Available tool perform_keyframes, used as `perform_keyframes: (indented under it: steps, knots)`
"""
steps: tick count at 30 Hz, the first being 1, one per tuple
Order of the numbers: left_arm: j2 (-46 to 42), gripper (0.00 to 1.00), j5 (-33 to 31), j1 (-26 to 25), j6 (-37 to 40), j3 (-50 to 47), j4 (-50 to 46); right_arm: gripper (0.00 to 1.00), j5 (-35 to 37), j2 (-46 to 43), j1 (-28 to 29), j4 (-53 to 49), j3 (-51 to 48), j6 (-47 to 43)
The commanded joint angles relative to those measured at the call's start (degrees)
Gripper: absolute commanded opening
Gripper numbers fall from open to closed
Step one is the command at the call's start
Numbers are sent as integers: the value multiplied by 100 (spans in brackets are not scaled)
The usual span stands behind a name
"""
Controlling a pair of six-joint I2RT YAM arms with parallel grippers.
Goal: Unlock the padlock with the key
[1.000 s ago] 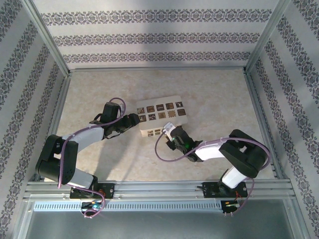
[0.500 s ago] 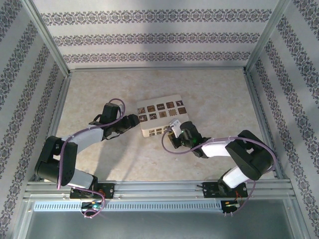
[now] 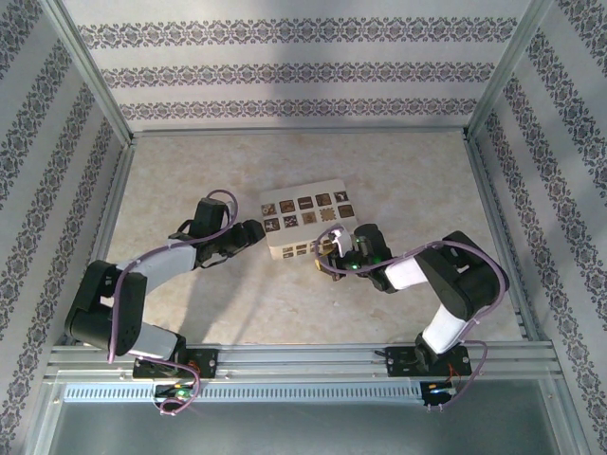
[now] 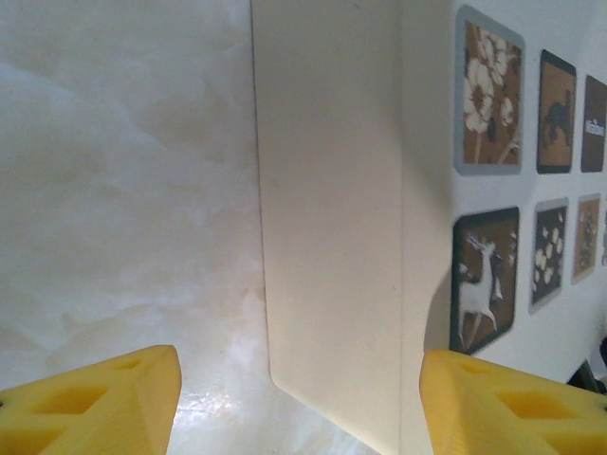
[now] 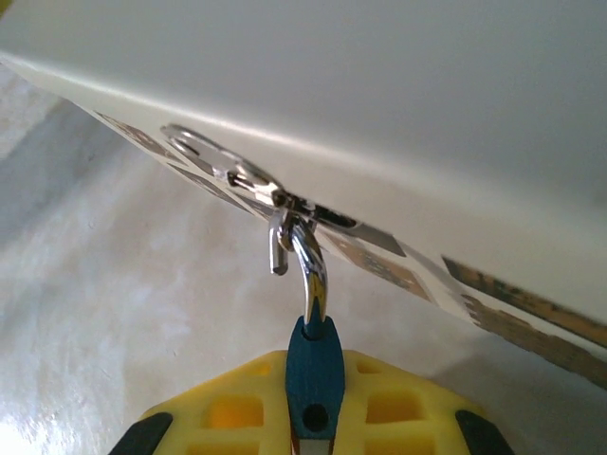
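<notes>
The padlock [image 5: 315,365] has a small blue body, and my right gripper [image 5: 315,409] is shut on it between its yellow fingers [image 5: 223,409]. Its silvery loop [image 5: 311,270] stands open at one end and hooks through a metal fitting with a ring [image 5: 211,156] on the edge of the cream box [image 5: 379,104]. From above, my right gripper [image 3: 341,254] sits at the near right side of the box [image 3: 305,220]. My left gripper [image 4: 299,408] is open, its fingers either side of the box's left end [image 4: 332,237], also seen from above [image 3: 254,230]. I see no key.
The cream box lies mid-table on a pale marbled surface [image 3: 398,180], its top covered with dark patterned squares [image 4: 487,90]. Patterned walls with metal posts enclose the table on three sides. A metal rail [image 3: 303,358] runs along the near edge by the arm bases.
My right gripper has turned with the padlock, staying in almost the same place. The left arm and the box have stayed put.
</notes>
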Motion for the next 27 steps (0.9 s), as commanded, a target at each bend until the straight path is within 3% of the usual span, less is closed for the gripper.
perform_keyframes:
  steps: [1,7,14,23,27]
  knots:
    - [-320,67,-177,-68,-9,18,-259,10,-264,159,-76,951,-107,393]
    - [-597,69,-609,-66,544,482,-1056,9,137,451,-111,2113,-436,1029]
    - [183,77,-1152,-45,1801,1774,-1830,8,649,510,-98,2532,-755,1387]
    - [2158,82,87,-51,3430,3653,-1980,8,920,538,-40,2709,-883,1627]
    - [2772,82,452,-58,3770,4299,-2250,8,967,575,-41,2823,-929,1706]
